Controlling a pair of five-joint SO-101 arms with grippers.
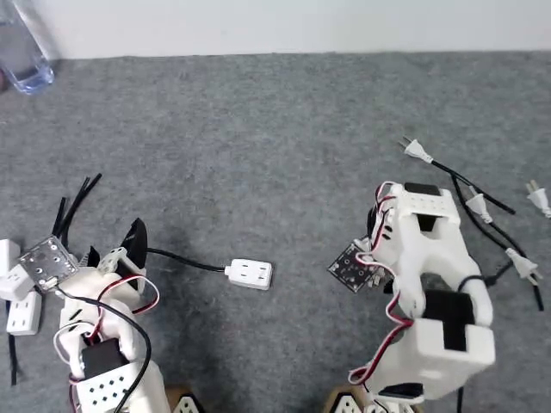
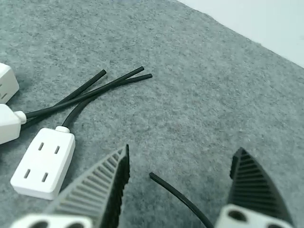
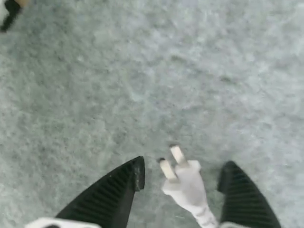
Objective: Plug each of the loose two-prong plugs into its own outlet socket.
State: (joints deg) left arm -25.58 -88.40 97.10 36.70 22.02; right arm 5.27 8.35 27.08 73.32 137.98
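In the right wrist view my right gripper (image 3: 183, 166) is open, and a white two-prong plug (image 3: 186, 183) lies on the grey carpet between its fingers, prongs pointing away, touching neither. More white plugs (image 1: 417, 151) (image 1: 538, 199) (image 1: 522, 263) on black cords lie to the right of the right arm (image 1: 426, 258). My left gripper (image 2: 180, 173) is open above a black cable (image 2: 178, 199). White outlet sockets (image 2: 42, 161) (image 2: 9, 124) lie beside it. Another socket (image 1: 250, 274) lies between the arms, its cable running toward the left gripper (image 1: 116, 245).
Cut black cable ends (image 2: 121, 80) fan out past the sockets at the left. A clear plastic bottle (image 1: 21, 52) stands at the far left corner by the white wall. Grey carpet (image 1: 275, 138) covers the table's middle and back.
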